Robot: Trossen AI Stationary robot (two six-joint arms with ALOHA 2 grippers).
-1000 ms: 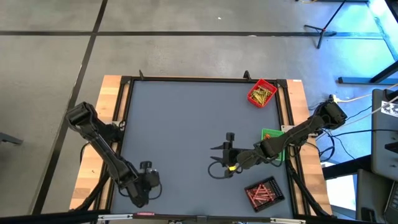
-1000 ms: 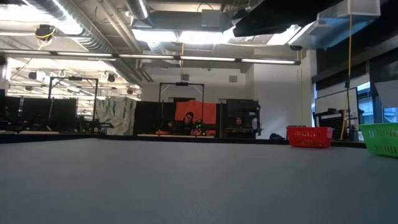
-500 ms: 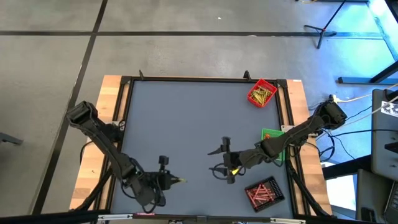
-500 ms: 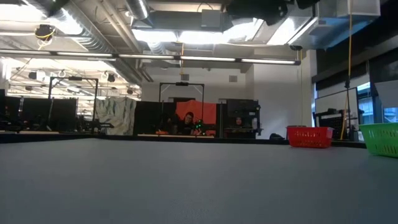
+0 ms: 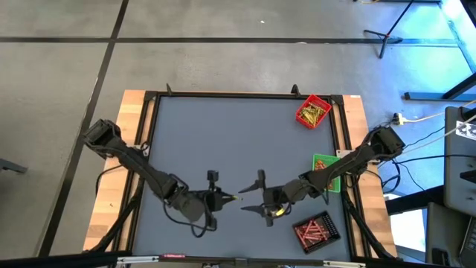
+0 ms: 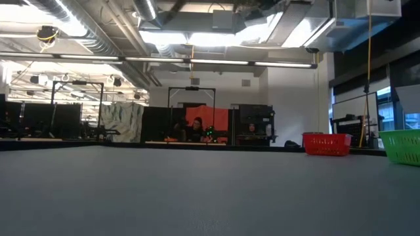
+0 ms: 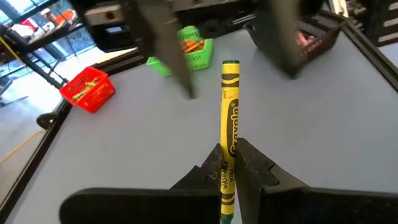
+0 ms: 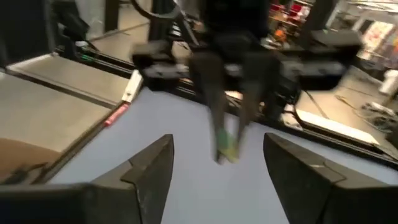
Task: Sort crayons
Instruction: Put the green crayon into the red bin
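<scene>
Yellow paper-wrapped wax crayon point(image 7: 229, 134), one, sits clamped in the left gripper point(image 5: 223, 197) above mid-table; the right gripper point(image 5: 248, 202) faces it, fingers spread. Three square mesh trays, red point(image 5: 313, 111), green point(image 5: 325, 165), black point(image 5: 315, 230), line the grey table's point(image 5: 216, 141) right edge.

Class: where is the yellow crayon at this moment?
The yellow crayon is clamped in the left pincer, above the table's near middle, facing the open right pincer.

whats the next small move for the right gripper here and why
Probably ease the open right gripper forward so its fingers straddle the tip of the yellow crayon, then close. The left gripper is shut on that crayon and points it straight at the right one over the table, which looks like a handover.
</scene>
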